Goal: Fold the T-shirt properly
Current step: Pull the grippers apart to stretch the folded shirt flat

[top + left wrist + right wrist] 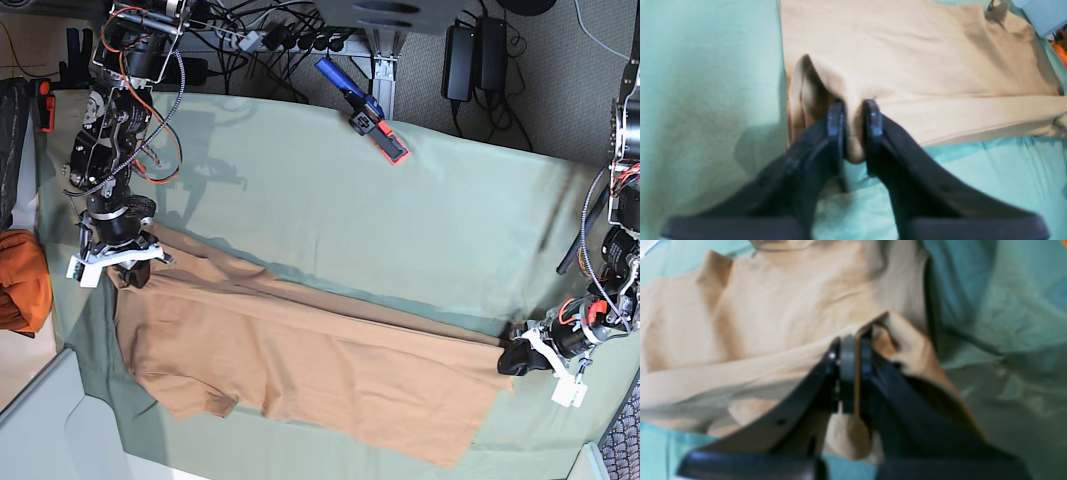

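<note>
Here we see the plain tan cotton T-shirt point(300, 370) with one edge held up off the sage-green cloth point(380, 220), w/ left gripper point(853, 113) pinching its hem corner and right gripper point(853, 353) clamped on a shoulder fold, opp. ends.

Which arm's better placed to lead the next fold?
Neither clearly; probably both together. The left gripper is shut on the T-shirt at one end, and the right gripper pinches the opposite end, so each holds cloth.
</note>
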### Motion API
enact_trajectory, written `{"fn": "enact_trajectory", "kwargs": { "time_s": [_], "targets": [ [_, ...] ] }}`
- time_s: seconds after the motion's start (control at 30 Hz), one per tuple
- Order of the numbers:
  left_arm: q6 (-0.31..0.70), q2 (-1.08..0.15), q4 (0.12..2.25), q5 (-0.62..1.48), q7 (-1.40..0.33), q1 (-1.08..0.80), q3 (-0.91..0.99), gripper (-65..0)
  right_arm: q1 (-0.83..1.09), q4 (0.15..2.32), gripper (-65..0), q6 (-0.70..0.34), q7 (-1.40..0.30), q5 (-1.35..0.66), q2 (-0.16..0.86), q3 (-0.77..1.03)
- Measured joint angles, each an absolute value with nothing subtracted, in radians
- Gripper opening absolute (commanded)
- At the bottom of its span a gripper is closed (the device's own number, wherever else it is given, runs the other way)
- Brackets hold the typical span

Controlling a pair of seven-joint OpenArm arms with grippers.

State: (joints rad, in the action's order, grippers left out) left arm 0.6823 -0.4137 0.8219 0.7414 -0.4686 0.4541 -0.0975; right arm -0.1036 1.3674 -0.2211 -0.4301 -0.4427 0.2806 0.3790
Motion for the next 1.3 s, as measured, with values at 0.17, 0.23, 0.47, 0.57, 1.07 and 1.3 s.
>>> {"fn": "enact_trajectory", "kwargs": {
  "time_s": [0.17, 0.23, 0.47, 0.57, 1.07, 1.3],
  "targets": [
    [0.682, -0.415, 0.822, 0.726, -0.455, 0.466, -0.097, -45.7, -0.106, 1.367, -44.7, -0.221, -0.404, -0.419, 0.281, 0.379],
    [0.682, -0.414, 0.822, 0.719, -0.455, 0.476, -0.097, -33.1, -0.106, 1.367, -29.7, -0.221, -0.405, -0.403, 0.282, 0.379],
    [0.682, -0.413, 0.822, 0.718, -0.463, 0.482, -0.097, -23.3, -0.107, 1.367, -21.5, -0.221, -0.405, -0.398, 0.282, 0.379],
    [0.682, -0.413, 0.822, 0.719, -0.467, 0.482, -0.091, -23.3, -0.107, 1.367, -21.5, -0.221, -0.405, -0.399, 0.28, 0.387],
    [0.682, -0.42, 0.822, 0.883, -0.658, 0.464, 0.065, -23.4, -0.066, 1.367, -21.6, -0.221, -0.539, -0.506, 0.271, 0.607],
    [0.682, -0.416, 0.822, 0.896, -0.657, 0.421, 0.065, -23.4, -0.058, 1.283, -21.6, -0.221, -0.482, -0.535, 0.231, 0.562]
  ]
}}
